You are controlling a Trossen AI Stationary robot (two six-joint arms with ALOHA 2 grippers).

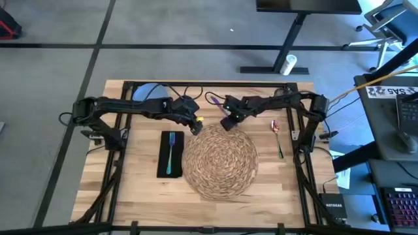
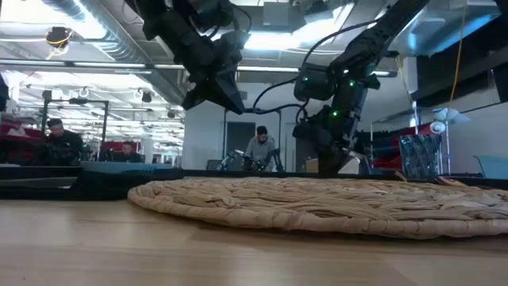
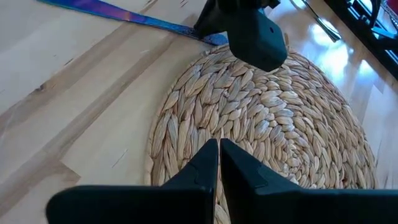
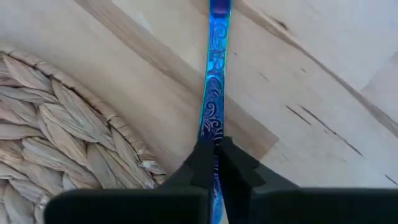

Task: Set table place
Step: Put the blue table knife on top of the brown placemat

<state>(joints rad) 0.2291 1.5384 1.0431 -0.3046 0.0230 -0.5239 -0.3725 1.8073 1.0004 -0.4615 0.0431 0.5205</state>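
A round woven straw placemat (image 1: 219, 160) lies in the middle of the table (image 1: 130, 196). Left of it lies a black napkin (image 1: 163, 166) with a teal fork (image 1: 171, 153) on top. A blue-purple patterned piece of cutlery (image 4: 215, 74) lies beyond the mat's far edge. My right gripper (image 4: 215, 155) is shut on it. My left gripper (image 3: 219, 152) is shut on nothing and hovers above the mat's far left rim. A pale blue plate (image 1: 147, 91) shows at the far left, partly under the left arm. My right gripper pinches the patterned cutlery piece between its two fingers at the end nearest the placemat (image 4: 214, 127). The fingers slant down from above, and the piece runs straight out ahead of them over the wood. Its far part (image 3: 124, 14) looks to lie on the table.
A colourful-handled spoon (image 1: 277, 134) lies on the wood right of the mat. Black frame rails (image 1: 300, 163) run along the table's sides. Bare wood shows at the near edge. People sit in the room beyond the table.
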